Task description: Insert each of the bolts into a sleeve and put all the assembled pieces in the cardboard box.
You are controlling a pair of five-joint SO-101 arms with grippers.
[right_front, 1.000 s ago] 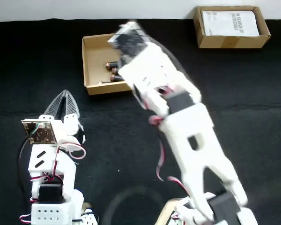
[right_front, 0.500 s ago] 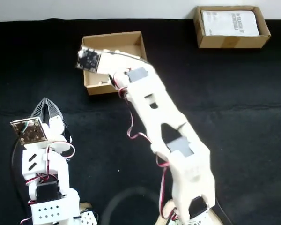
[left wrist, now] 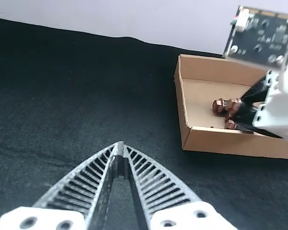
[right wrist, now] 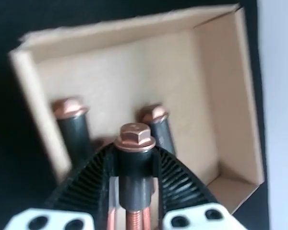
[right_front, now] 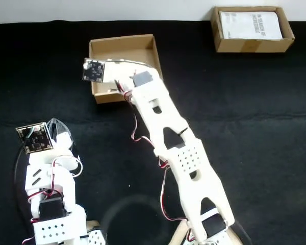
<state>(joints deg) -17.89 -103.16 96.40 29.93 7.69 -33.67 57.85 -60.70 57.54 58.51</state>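
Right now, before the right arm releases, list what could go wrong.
The bolt-and-sleeve piece in the right end effector hangs over two assembled pieces in the cardboard box; released, it may bounce off them. The end effector is close to the box's wall, so opening could nudge the box.

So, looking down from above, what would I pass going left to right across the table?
left arm → cardboard box, over which the right tool holds a sleeved bolt → second box with a printed sheet inside, at the far right
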